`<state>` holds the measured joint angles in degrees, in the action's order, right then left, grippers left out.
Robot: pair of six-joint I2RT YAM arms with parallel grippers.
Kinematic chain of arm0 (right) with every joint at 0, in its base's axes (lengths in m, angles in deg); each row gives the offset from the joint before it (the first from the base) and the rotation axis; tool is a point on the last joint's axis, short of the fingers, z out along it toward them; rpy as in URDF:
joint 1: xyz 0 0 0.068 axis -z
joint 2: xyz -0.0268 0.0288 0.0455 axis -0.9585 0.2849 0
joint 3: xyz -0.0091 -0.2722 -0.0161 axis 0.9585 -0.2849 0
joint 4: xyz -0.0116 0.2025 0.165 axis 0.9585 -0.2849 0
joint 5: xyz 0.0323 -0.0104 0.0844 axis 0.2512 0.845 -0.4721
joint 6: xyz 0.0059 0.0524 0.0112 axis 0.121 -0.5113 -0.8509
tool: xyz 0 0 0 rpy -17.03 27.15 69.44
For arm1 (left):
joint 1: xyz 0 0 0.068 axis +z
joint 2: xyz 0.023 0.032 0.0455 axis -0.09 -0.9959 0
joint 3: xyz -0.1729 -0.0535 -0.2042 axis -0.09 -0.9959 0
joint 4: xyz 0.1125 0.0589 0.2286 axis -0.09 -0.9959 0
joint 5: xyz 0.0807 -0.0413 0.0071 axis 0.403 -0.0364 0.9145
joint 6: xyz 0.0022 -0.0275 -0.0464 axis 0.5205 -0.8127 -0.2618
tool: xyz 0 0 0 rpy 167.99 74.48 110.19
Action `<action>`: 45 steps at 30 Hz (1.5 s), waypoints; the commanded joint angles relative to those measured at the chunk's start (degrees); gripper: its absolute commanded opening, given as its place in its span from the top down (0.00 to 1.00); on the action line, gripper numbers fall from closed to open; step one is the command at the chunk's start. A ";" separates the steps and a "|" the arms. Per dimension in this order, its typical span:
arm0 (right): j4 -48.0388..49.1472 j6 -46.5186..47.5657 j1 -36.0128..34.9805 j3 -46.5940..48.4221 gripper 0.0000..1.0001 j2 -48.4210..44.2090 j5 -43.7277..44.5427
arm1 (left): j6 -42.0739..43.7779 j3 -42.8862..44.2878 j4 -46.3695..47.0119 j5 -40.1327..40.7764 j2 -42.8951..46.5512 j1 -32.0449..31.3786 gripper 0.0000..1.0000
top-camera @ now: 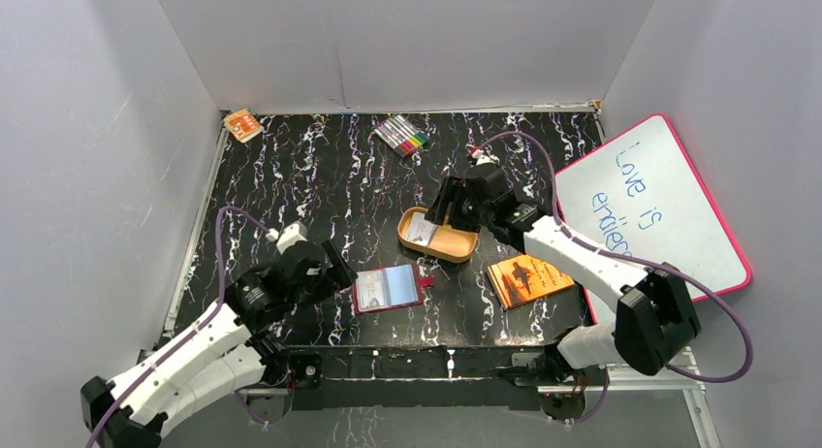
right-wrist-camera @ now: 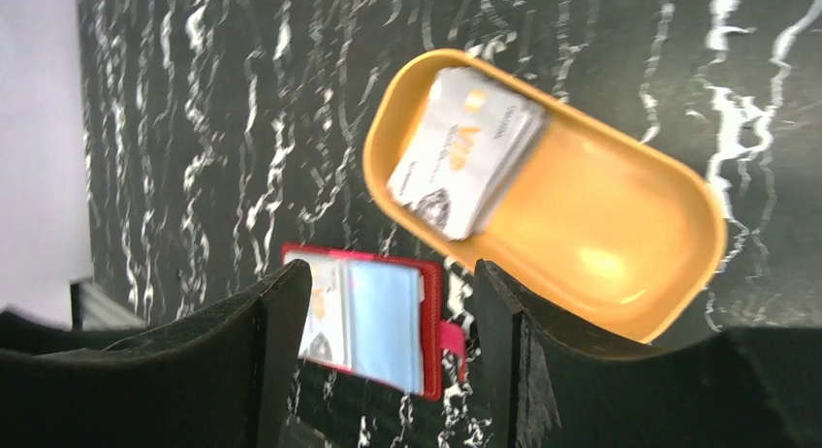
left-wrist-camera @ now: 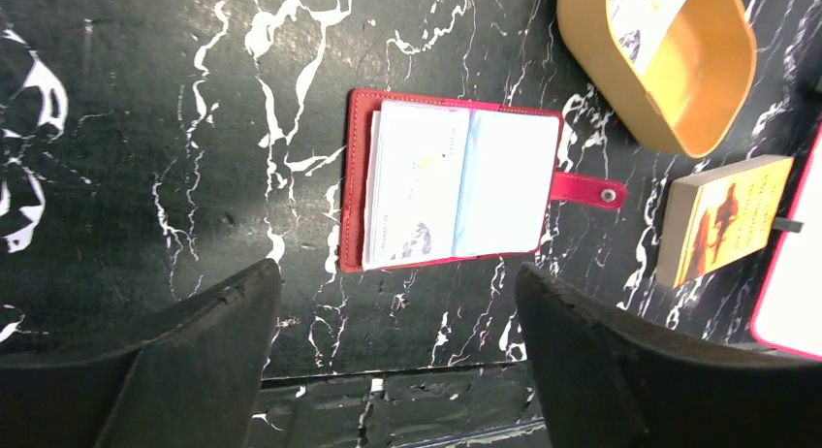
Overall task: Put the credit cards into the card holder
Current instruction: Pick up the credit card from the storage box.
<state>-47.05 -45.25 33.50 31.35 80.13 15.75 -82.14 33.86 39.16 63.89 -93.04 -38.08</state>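
Observation:
The card holder (top-camera: pixel 388 288) lies open and flat near the table's front edge, a red wallet (left-wrist-camera: pixel 456 181) with pale-blue sleeves; a white card (left-wrist-camera: pixel 412 186) shows in its left sleeve. A stack of pale credit cards (right-wrist-camera: pixel 465 152) leans in the left end of an orange oval tray (right-wrist-camera: pixel 601 244). My left gripper (left-wrist-camera: pixel 397 272) is open and empty, hovering just left of the wallet (top-camera: pixel 337 271). My right gripper (right-wrist-camera: pixel 390 269) is open and empty above the tray's far side (top-camera: pixel 441 204), with the wallet (right-wrist-camera: pixel 373 317) seen between its fingers far below.
An orange-brown book (top-camera: pixel 528 278) lies right of the tray (top-camera: pixel 460 246). A pink-framed whiteboard (top-camera: pixel 649 210) leans at the right wall. A pack of coloured markers (top-camera: pixel 402 135) and a small orange box (top-camera: pixel 242 125) sit at the back.

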 commanded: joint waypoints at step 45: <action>11.74 -13.72 3.86 -3.87 0.53 17.34 -2.12 | -5.11 -2.86 -4.86 4.35 5.48 -0.02 0.15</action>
<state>-37.13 -58.62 36.74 29.14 100.26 13.47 -87.14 31.63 35.14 66.66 -87.53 -38.08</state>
